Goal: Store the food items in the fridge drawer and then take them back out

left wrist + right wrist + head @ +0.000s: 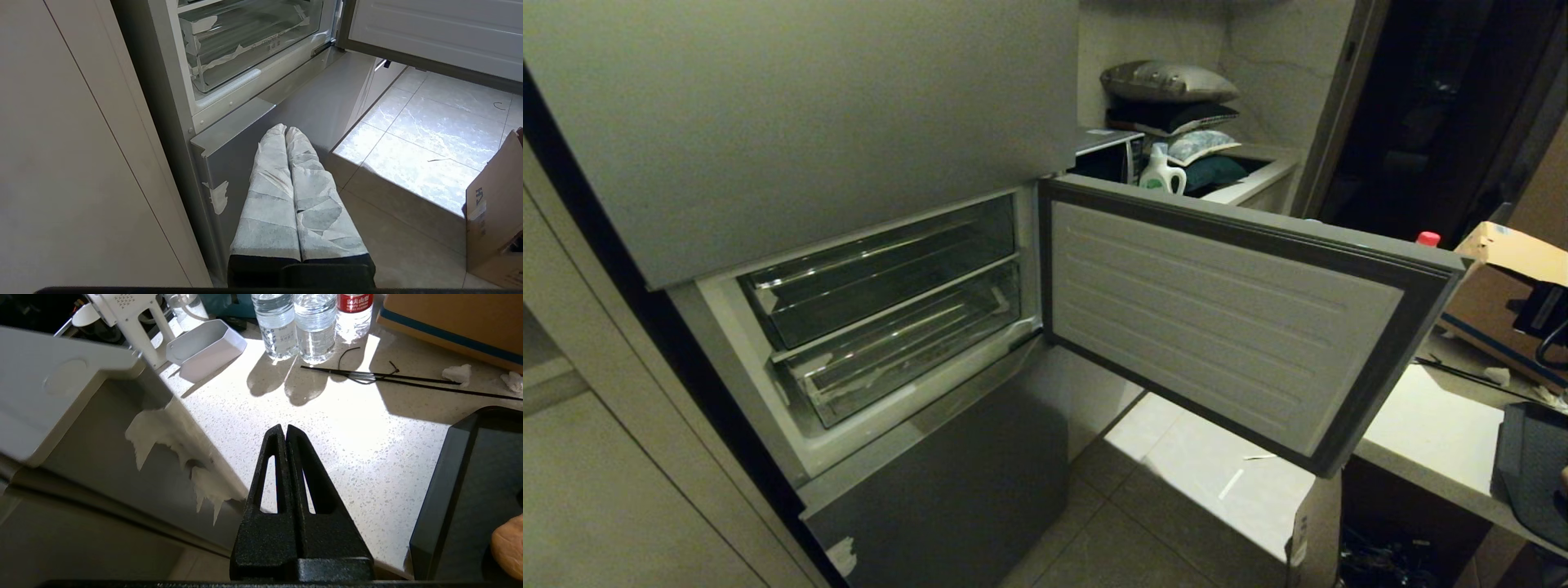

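You had the fridge door (1225, 318) swung wide open to the right, and inside the compartment two clear bins sat pushed in, one above the other. The lower one, the fridge drawer (907, 351), was shut in its slot with nothing visible inside it; the left wrist view showed torn white film clinging to its clear front.

Your right gripper (285, 430) hung over the pale speckled counter (327, 457) with its black fingers pressed together, holding nothing. It was beside the edge of the open door and near a dark tray (470, 490). On that tray, at the very edge of the right wrist view, lay a tan-orange lump (508, 549), one of the food items, only partly in sight. I could not see the green pepper anywhere. Three water bottles (312, 326) stood at the far side of the counter, next to a cardboard box (449, 322) and a small white bin (204, 347).

Your left gripper (286, 130), its fingers wrapped in white, was closed and empty, parked low in front of the fridge's bottom panel, below the drawer.
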